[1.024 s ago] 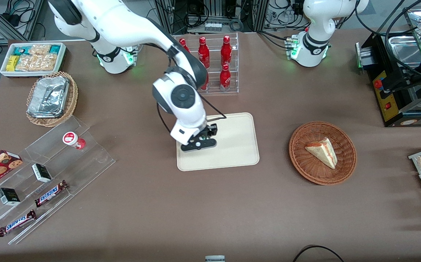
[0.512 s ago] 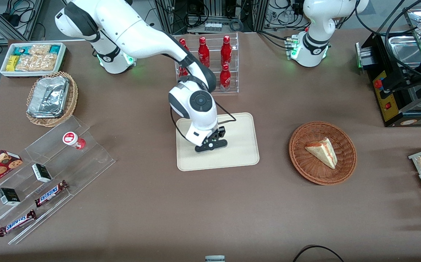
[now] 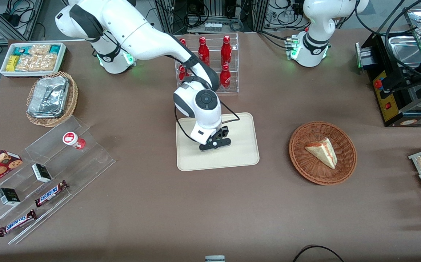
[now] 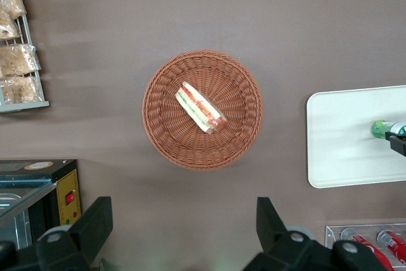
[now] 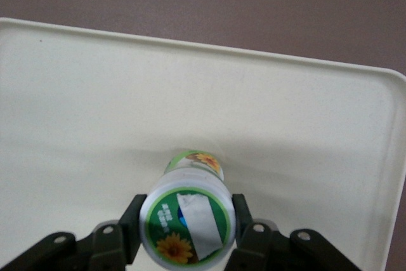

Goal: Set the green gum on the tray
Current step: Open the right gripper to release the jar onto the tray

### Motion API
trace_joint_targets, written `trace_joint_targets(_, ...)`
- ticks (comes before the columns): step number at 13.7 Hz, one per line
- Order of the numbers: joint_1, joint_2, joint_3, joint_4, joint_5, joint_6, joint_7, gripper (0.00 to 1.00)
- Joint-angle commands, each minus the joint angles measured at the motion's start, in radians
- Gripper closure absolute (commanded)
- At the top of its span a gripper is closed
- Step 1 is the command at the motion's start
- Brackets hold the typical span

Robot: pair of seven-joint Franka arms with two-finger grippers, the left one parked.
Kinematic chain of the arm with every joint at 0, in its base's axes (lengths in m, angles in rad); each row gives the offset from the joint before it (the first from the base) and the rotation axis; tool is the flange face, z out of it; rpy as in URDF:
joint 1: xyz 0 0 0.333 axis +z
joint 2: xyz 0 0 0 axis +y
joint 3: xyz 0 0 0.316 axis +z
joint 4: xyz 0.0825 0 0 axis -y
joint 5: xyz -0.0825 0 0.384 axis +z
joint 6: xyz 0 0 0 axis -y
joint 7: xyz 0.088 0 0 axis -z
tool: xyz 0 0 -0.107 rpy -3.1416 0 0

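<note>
My right gripper (image 3: 215, 143) hangs over the middle of the cream tray (image 3: 240, 154), shut on the green gum. In the right wrist view the gum (image 5: 188, 223) shows its white lid with a green label and an orange flower. Black fingers (image 5: 131, 226) press on both sides of the lid, and the gripper (image 5: 187, 226) holds the bottle upright. Its green body points down at the tray (image 5: 285, 112), close to the surface; I cannot tell if it touches. The left wrist view shows the gum's green body (image 4: 381, 129) over the tray (image 4: 342, 138). In the front view the gripper hides the gum.
A red-bodied gum bottle (image 3: 73, 139) stands on the clear stepped rack toward the working arm's end. A rack of red bottles (image 3: 210, 63) stands just past the tray, farther from the front camera. A wicker basket (image 3: 345, 167) with a sandwich lies toward the parked arm's end.
My gripper has carried the gum from the tray's working-arm edge to over its middle, and the arm has stretched out farther.
</note>
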Motion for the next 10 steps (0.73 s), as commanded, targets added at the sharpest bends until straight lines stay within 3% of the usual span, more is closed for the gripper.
trace_joint_targets(1, 0.018, 0.023, -0.007, 0.029, -0.023, 0.004, 0.054, 0.58)
trace_joint_targets(2, 0.018, 0.023, -0.007, 0.029, -0.021, 0.004, 0.057, 0.17)
trace_joint_targets(3, 0.018, 0.021, -0.005, 0.029, -0.018, 0.004, 0.060, 0.03)
trace_joint_targets(8, -0.002, 0.000, -0.007, 0.023, -0.012, -0.012, 0.057, 0.01)
trace_joint_targets(10, -0.028, -0.072, -0.008, -0.008, -0.010, -0.056, 0.062, 0.01)
